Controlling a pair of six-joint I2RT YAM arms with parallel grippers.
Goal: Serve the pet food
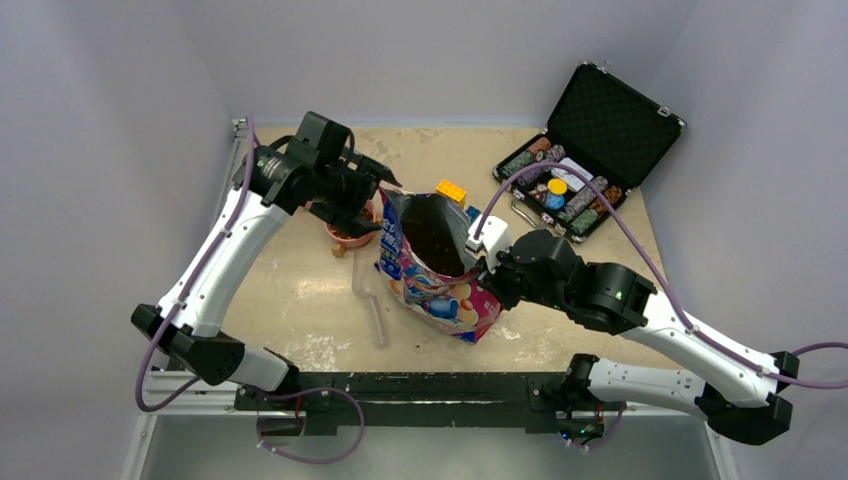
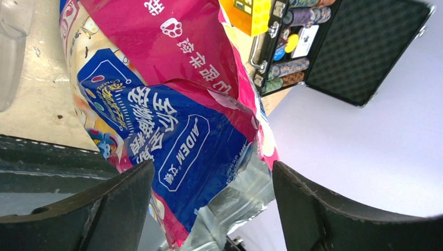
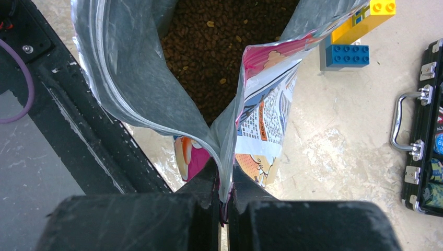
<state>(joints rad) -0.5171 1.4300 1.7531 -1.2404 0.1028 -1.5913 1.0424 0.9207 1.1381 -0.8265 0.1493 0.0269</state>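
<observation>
The glossy pink-and-blue bag [image 1: 436, 290] stands open in the middle of the table, with the pet food [image 1: 432, 238] showing as dark brown kibble inside. My right gripper [image 1: 480, 258] is shut on the bag's right rim; the right wrist view shows the foil edge pinched in the gripper [image 3: 224, 188] and the kibble [image 3: 219, 47] beyond it. My left gripper [image 1: 388, 207] is at the bag's upper left rim, wide open. In the left wrist view the bag's [image 2: 172, 104] torn corner hangs between the spread fingers [image 2: 109, 209] without touching them.
A pink bowl [image 1: 347, 236] sits left of the bag, partly under the left gripper. A clear plastic piece [image 1: 374, 308] lies in front of it. Yellow [image 3: 365, 21] and blue [image 3: 347, 55] bricks stand behind the bag. An open case of poker chips [image 1: 590, 150] is at the back right.
</observation>
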